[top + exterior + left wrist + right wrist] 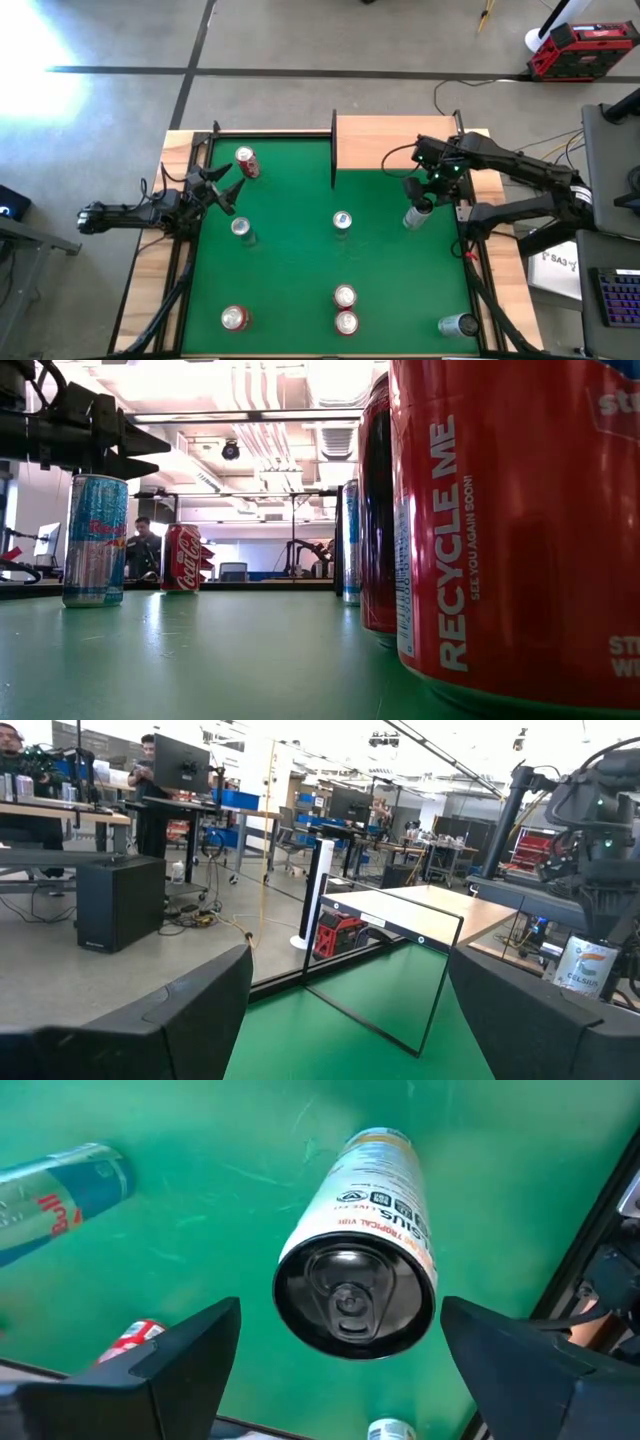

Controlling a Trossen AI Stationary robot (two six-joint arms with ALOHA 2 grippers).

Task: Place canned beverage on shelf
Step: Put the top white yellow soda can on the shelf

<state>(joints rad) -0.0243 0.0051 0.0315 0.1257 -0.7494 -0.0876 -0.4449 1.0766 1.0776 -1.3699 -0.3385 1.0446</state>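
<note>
1. Right gripper [340, 1305]: hovering over the green felt [290, 260] at about 2 o'clock in the high view, pointing down. Its fingers [180, 1350] are standing well apart, bracketing the top end of the white can [365, 1210]. One fingertip is sitting right at the rim, while a thin strip of green is showing between the other tip and the can. The can is merely straddled, not gripped.
2. White can: orange-lettered, its pull-tab end facing up into the right wrist camera. It is sitting under the right gripper, at about 5 o'clock from the shelf [400, 140] and near it, not on it.
3. Shelf: a light-wood board with thin black posts, occupying the table's 1 o'clock corner. It is carrying no can.
4. Left gripper [222, 185]: waiting at the table's 9 o'clock edge, aiming across the felt toward the shelf. Its fingers [170, 1010] are spread wide and released, holding and touching nothing.
5. Other cans standing on the felt:
   - red cola can [247, 162] at 11 o'clock;
   - slim blue can [242, 230] at 9 o'clock, just beside the left gripper;
   - centre can [342, 222];
   - two red cans [345, 296] at 6 o'clock, one behind the other;
   - red can [234, 318] at 7 o'clock;
   - silver can [458, 325] at 5 o'clock.
</note>
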